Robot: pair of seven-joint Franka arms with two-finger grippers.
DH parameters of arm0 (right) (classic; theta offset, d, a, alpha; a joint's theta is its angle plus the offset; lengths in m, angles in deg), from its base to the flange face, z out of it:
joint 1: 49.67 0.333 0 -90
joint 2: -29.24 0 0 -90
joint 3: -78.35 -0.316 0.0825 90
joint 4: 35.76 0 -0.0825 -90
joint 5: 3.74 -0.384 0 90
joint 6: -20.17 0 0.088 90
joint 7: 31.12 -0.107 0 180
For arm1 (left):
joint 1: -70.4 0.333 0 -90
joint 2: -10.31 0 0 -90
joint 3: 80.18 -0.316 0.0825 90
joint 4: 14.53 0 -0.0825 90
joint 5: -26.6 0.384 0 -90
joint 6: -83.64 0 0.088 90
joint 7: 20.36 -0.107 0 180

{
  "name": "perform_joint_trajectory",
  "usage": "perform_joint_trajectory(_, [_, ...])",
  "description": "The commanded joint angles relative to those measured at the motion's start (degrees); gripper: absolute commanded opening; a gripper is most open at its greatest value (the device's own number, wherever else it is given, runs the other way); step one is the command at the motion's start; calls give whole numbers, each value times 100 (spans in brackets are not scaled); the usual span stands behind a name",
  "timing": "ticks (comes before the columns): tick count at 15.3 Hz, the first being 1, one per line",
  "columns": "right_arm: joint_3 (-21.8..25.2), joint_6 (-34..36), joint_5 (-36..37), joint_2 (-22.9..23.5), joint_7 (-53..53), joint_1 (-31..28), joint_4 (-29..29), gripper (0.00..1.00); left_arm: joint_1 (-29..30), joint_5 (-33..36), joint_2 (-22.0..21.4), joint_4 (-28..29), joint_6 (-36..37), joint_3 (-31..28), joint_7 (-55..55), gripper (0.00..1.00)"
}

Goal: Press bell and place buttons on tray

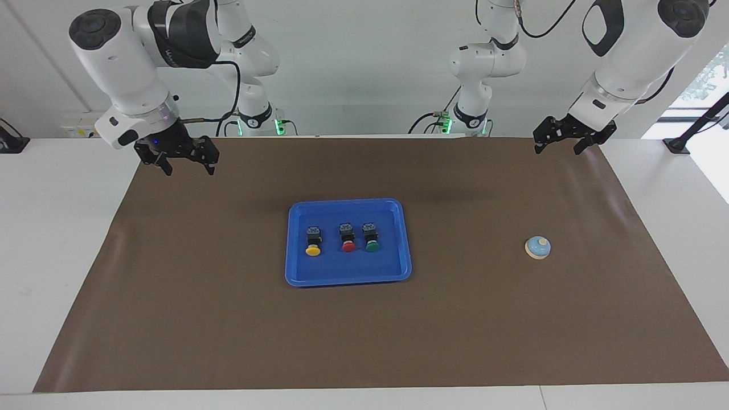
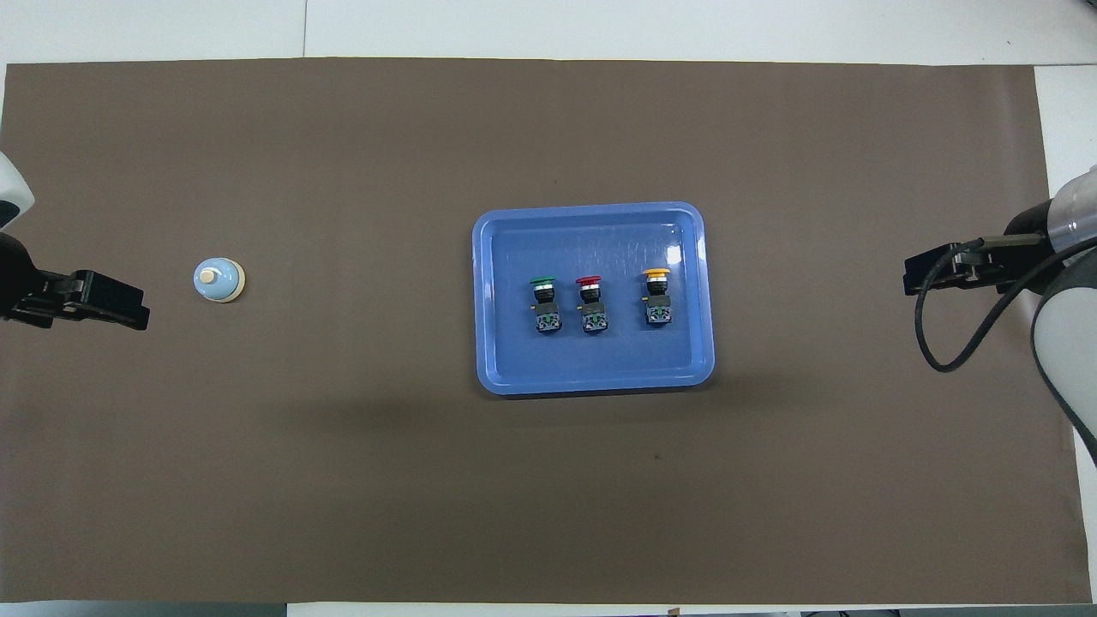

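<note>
Both arms are raised and idle at the two sides of the table. The left gripper (image 1: 565, 138) hangs near the middle of the brown mat's (image 1: 199, 319) edge at the left arm's end, the right gripper (image 1: 186, 159) near the middle of the edge at the right arm's end; both pairs of fingers are seen spread, holding nothing.

Between the arms, the blue tray (image 1: 296, 273) lies mid-table with the yellow button (image 1: 312, 241), red button (image 1: 347, 237) and green button (image 1: 371, 237) in a row inside it. The bell (image 1: 537, 247) stands on the mat toward the left arm's end, well apart from the tray.

Placing appears done; if pressing remains, a downward tap on the bell's knob by the left gripper would be called for.

The mat covers a white table (image 1: 57, 228); a white wall is seen at the robots' end.
</note>
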Motion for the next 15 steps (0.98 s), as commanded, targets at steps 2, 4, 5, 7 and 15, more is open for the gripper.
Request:
perform_joint_trajectory(2, [-71, -23, 29, -91, 55, -81, 116, 100, 11, 97, -95, 57, 29, 0, 23, 100])
perform_joint_trajectory(4, [-71, -23, 29, -91, 55, -81, 116, 100, 11, 97, -95, 57, 29, 0, 23, 100])
perform_joint_trajectory(5, [-71, -23, 29, -91, 55, -81, 116, 100, 11, 97, -87, 57, 29, 0, 23, 100])
perform_joint_trajectory(7, [-71, -23, 29, -91, 55, -81, 116, 100, 11, 97, -95, 57, 29, 0, 23, 100])
perform_joint_trajectory(15, [-71, -23, 29, -91, 55, -81, 116, 100, -58, 97, -87, 66, 12, 0, 92, 100])
